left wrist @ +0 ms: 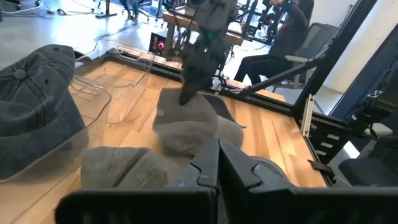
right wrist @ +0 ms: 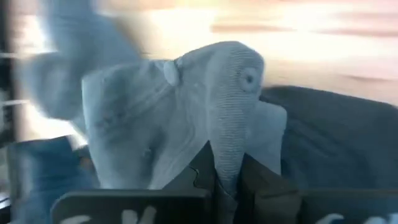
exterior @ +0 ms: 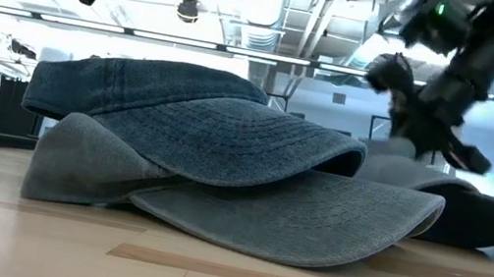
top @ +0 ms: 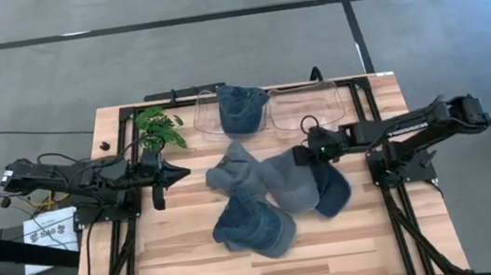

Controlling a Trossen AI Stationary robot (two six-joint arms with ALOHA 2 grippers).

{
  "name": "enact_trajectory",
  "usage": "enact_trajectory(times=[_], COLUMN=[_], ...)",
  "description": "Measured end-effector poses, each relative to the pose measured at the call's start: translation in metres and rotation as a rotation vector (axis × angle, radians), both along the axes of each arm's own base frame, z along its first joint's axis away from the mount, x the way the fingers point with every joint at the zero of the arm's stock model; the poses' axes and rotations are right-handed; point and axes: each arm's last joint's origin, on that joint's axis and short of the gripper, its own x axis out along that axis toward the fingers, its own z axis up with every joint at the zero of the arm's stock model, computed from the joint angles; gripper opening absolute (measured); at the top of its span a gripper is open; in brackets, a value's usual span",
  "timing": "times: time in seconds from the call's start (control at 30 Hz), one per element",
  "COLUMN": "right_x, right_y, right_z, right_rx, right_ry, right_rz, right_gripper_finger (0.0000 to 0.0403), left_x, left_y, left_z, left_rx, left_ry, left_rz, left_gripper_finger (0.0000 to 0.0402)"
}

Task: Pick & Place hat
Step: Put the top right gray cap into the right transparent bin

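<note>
Several caps lie mid-table. A light grey cap (top: 287, 184) sits under my right gripper (top: 308, 154), which is shut on its crown. Beside it are another grey cap (top: 233, 169), a navy cap (top: 333, 192) and a blue denim cap (top: 255, 228), which fills the low view (exterior: 200, 121) on top of a grey one (exterior: 255, 214). A dark blue cap (top: 242, 108) rests in the clear trays at the far edge. My left gripper (top: 180, 172) hovers shut to the left of the pile, touching nothing. My right gripper pinches a raised fold of the light grey cap's crown (right wrist: 221, 146) between its two fingers (right wrist: 202, 168), close to the top button (right wrist: 170, 71) and an eyelet (right wrist: 249, 79). It comes slanting down from the table's right side. The crown is drawn up (left wrist: 186, 121); the cap's lower part still lies on the other caps.
Two clear plastic trays (top: 317, 105) stand along the far edge, with a green plant sprig (top: 158, 128) to their left. Dark frame rails run along the table's left and right sides. Bare wood shows near the front edge (top: 271, 270). A seated person (left wrist: 280, 37) is beyond the table.
</note>
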Motion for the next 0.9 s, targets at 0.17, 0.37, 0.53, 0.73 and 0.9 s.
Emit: enact_trajectory(times=[0.17, 0.37, 0.53, 0.73, 0.9], right_x=[0.005, 0.006, 0.004, -0.004, -0.028], right_y=[0.008, 0.014, 0.005, -0.025, -0.056], right_z=[0.042, 0.097, 0.132, 0.143, 0.145], right_rx=[-0.112, -0.299, -0.501, -0.731, -0.823], right_ry=[-0.154, -0.316, -0.344, -0.194, -0.037], right_rz=[0.04, 0.032, -0.005, -0.125, -0.267], right_gripper_finger=[0.0007, 0.0003, 0.0002, 0.0002, 0.0001], left_x=[0.0, 0.0, 0.0, 0.0, 0.0], left_y=[0.0, 0.0, 0.002, 0.002, 0.003], left_z=[0.0, 0.0, 0.0, 0.0, 0.0], left_rx=[0.0, 0.009, 0.03, 0.011, -0.016], left_ry=[0.0, 0.0, -0.002, -0.007, -0.013], left_rz=[0.001, 0.005, 0.057, 0.084, 0.107], left_gripper_finger=[0.0, 0.0, 0.0, 0.0, 0.0])
